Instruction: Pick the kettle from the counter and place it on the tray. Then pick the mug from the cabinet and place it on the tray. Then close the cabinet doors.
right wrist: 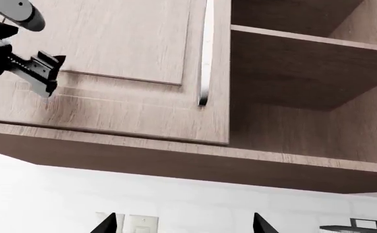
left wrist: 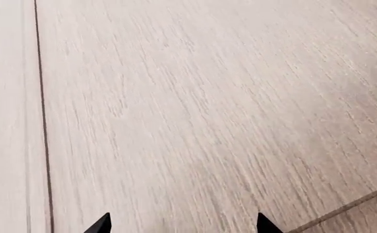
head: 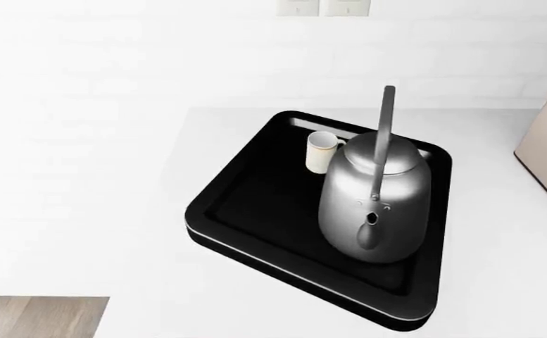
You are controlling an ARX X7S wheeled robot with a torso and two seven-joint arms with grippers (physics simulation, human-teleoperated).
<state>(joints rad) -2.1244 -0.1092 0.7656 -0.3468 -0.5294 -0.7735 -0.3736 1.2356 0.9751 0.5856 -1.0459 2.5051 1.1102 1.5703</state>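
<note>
The left wrist view shows the left gripper (left wrist: 183, 224) spread wide, empty, close against a wood-grain cabinet door (left wrist: 214, 107). In the head view, the kettle (head: 374, 204) and mug (head: 322, 152) stand side by side on the tray (head: 254, 211) on the counter (head: 113, 211). The right wrist view shows the right gripper (right wrist: 184, 223) spread wide and empty below the cabinet (right wrist: 292, 73), whose one door with a metal handle (right wrist: 204, 53) sits shut beside an open shelf bay.

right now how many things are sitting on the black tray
2: the kettle toward the tray's right side, spout facing the camera, and the mug just behind it to its left. Nothing else shows.
</note>
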